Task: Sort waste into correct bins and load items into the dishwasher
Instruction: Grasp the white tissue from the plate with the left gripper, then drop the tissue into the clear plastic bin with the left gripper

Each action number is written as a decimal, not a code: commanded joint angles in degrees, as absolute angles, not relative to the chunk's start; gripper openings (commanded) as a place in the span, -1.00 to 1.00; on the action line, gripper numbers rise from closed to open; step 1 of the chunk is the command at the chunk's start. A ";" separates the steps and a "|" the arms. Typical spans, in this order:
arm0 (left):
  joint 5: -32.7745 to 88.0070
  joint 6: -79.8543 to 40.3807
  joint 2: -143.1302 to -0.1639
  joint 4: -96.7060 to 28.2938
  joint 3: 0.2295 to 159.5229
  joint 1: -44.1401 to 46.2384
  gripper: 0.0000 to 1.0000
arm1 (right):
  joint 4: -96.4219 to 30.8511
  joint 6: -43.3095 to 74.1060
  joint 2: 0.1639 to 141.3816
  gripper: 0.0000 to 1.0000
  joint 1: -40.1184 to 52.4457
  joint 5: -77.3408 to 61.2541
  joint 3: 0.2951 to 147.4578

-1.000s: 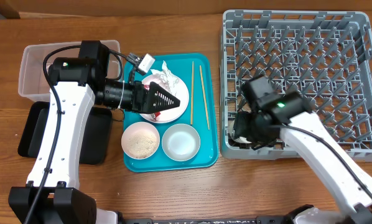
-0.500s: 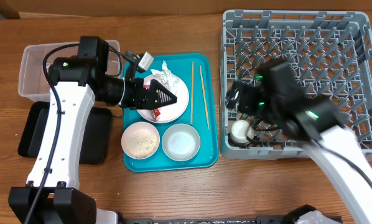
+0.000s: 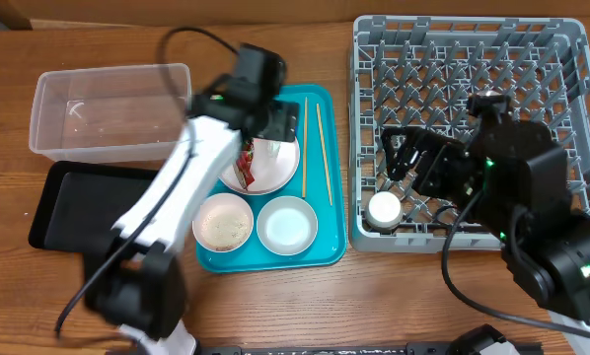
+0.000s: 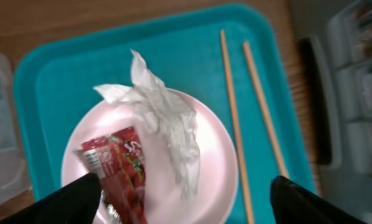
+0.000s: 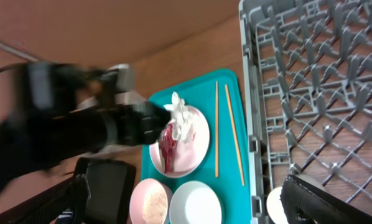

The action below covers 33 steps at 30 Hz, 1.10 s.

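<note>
Left gripper [image 4: 186, 186] hangs over the white plate [image 4: 218, 169] with its two fingers spread wide and nothing between them. Right gripper [image 5: 186, 186] hovers above the near-left part of the grey dish rack [image 3: 532, 69], its fingers likewise apart and empty.

One plate sits on the teal tray [image 4: 68, 81], and it carries one red wrapper [image 4: 120, 171] and one crumpled tissue [image 4: 167, 124]. The wrapper lies on the plate's left half, its long axis running from the far side toward the near rim. The tissue stretches diagonally beside it, from a peak near the plate's far edge down toward the plate's middle.

Two chopsticks [image 4: 236, 118] lie side by side on the tray, right of the plate, nearly parallel, their length running far to near along the tray's right edge.

Two bowls stand at the tray's near side: the left bowl [image 3: 197, 223] holds rice grains [image 3: 223, 229], the right bowl [image 3: 287, 225] looks bare.

One small cup [image 3: 384, 208] rests in the rack's near-left corner.

Two bins stand left of the tray: the clear tub [image 3: 108, 113] farther back and the black tray [image 3: 83, 202] nearer.
</note>
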<state>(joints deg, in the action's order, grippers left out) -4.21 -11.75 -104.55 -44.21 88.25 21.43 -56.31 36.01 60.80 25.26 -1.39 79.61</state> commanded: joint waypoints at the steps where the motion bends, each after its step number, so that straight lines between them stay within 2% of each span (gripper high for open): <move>1: -7.31 -13.21 -112.99 -42.02 88.79 21.37 0.36 | -56.49 35.57 62.11 1.00 25.34 -4.82 79.94; 2: -6.28 -13.96 -114.28 -41.43 88.79 21.34 0.24 | -56.82 35.57 62.54 1.00 25.34 -4.82 79.94; 7: -5.82 -17.56 -120.33 -39.11 88.79 20.58 0.15 | -57.60 35.55 64.31 1.00 25.34 -8.49 79.94; 10: -4.69 -16.97 -121.62 -39.09 88.79 20.58 -0.06 | -57.60 35.55 64.25 1.00 25.34 -8.69 79.94; 11: -4.19 -16.14 -121.60 -38.92 88.86 20.51 -0.38 | -57.56 35.53 64.18 1.00 25.34 -8.69 79.94; 12: -4.08 -16.08 -121.01 -39.77 89.73 20.32 -0.90 | -57.54 35.53 64.16 1.00 25.34 -8.67 79.94; 21: -4.56 -16.10 -111.09 -60.53 109.27 14.00 -0.92 | -57.74 35.53 63.99 1.00 25.34 -8.67 79.96; 28: -5.52 -18.65 -107.33 -65.47 109.32 2.33 -0.92 | -57.76 34.22 63.59 1.00 25.34 -8.67 79.94; 32: -7.38 -19.31 -110.28 -62.30 105.34 -2.11 -0.92 | -57.71 34.26 63.61 1.00 25.34 -8.67 79.94; 33: -6.57 -19.38 -111.48 -61.89 105.47 -2.92 -0.67 | -57.74 34.24 63.61 1.00 25.34 -8.67 79.94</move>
<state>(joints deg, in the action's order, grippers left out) -5.82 -17.89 -106.76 -62.89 107.81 -1.34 -57.93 34.98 64.66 25.28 -8.60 79.61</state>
